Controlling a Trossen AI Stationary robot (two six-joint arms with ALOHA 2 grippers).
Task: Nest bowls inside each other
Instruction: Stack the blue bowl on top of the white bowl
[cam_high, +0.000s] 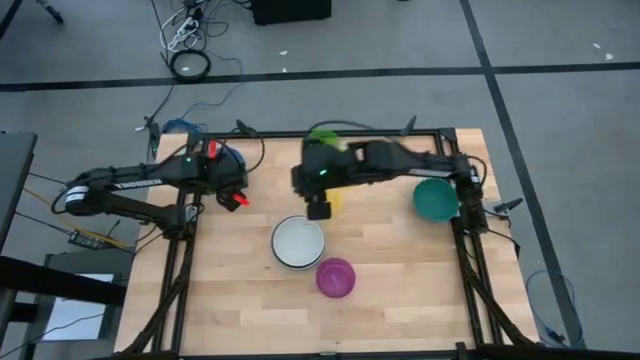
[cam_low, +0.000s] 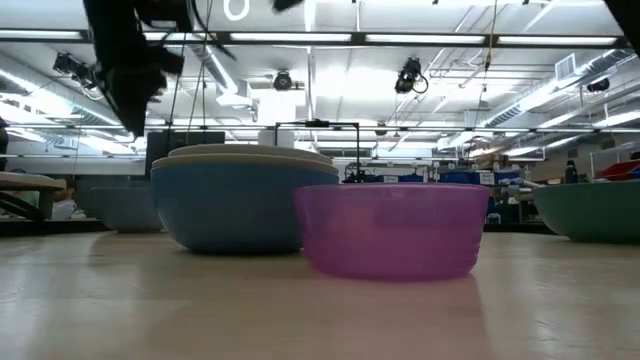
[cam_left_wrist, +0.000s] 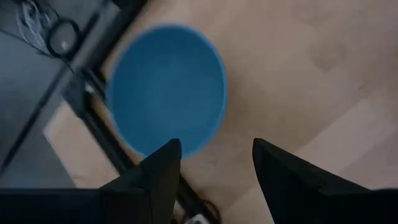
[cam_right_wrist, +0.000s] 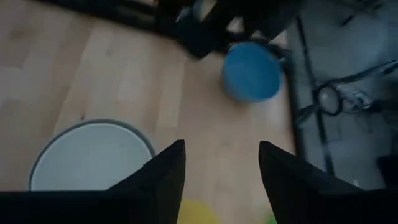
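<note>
**Both claws open, nesting partly done**

Left gripper (cam_high: 236, 199) at about ten o'clock on the table, fingers spread, empty, hovering over a lone blue bowl (cam_left_wrist: 166, 87). Moving right: right gripper (cam_high: 318, 209) near twelve o'clock, fingers parted, holding nothing, with a yellow bowl (cam_high: 333, 200) just beside it and something green (cam_high: 325, 135) behind the arm. Below it, near centre, a stack (cam_high: 298, 241): whitish bowl seated in a blue one. Magenta bowl (cam_high: 335, 277) at six o'clock, loose. Teal bowl (cam_high: 436, 199) at two o'clock, loose. By the look of it, one nest made; blue, yellow, green, magenta and teal still to go in.
</note>
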